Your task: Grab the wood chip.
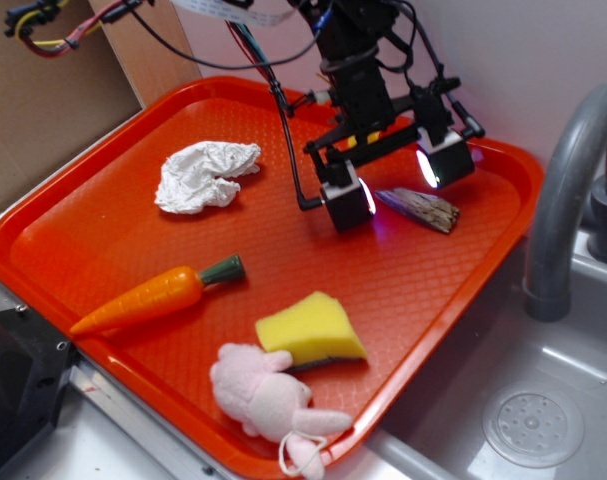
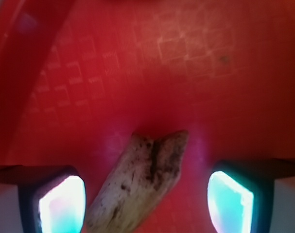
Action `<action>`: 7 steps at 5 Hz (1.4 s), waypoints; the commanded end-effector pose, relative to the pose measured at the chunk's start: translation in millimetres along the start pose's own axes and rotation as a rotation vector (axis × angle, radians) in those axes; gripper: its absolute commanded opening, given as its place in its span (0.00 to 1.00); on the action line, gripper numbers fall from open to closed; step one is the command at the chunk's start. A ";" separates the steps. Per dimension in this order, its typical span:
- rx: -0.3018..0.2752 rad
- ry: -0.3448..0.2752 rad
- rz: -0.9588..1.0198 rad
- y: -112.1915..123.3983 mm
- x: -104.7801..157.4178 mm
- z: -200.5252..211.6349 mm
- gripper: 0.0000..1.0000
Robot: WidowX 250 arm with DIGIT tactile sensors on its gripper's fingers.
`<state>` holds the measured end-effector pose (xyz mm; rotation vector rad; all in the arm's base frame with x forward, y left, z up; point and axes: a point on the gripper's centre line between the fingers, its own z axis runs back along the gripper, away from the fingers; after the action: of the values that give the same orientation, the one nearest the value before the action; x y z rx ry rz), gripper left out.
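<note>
Two glowing fingertips (image 1: 350,196) of the gripper (image 1: 396,181) stand spread apart, released, low over the orange tray (image 1: 73,235) toward its far right corner. The wood chip (image 1: 421,209) lies flat on the tray between them, its pointed end toward the left fingertip; whether it touches either pad cannot be told. In the wrist view the wood chip (image 2: 137,185) sits between the two lit pads (image 2: 63,205), nothing clamped on it, and the gripper (image 2: 146,203) frames it from both sides. Elsewhere on the tray, a crumpled white tissue (image 1: 205,174) lies near the far left, a toy carrot (image 1: 155,295) toward the near left edge, and a yellow sponge (image 1: 311,331) beside a pink plush toy (image 1: 265,396) at the near edge.
</note>
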<state>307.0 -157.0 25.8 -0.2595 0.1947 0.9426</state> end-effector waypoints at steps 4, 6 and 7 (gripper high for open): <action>0.115 -0.168 0.029 4.2 27.4 8.6 0.00; 0.187 -0.371 -0.476 8.7 11.6 108.1 0.00; 0.208 -0.298 -0.716 35.9 -10.3 120.4 0.00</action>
<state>264.5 -108.2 120.3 0.0510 -0.0172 0.2599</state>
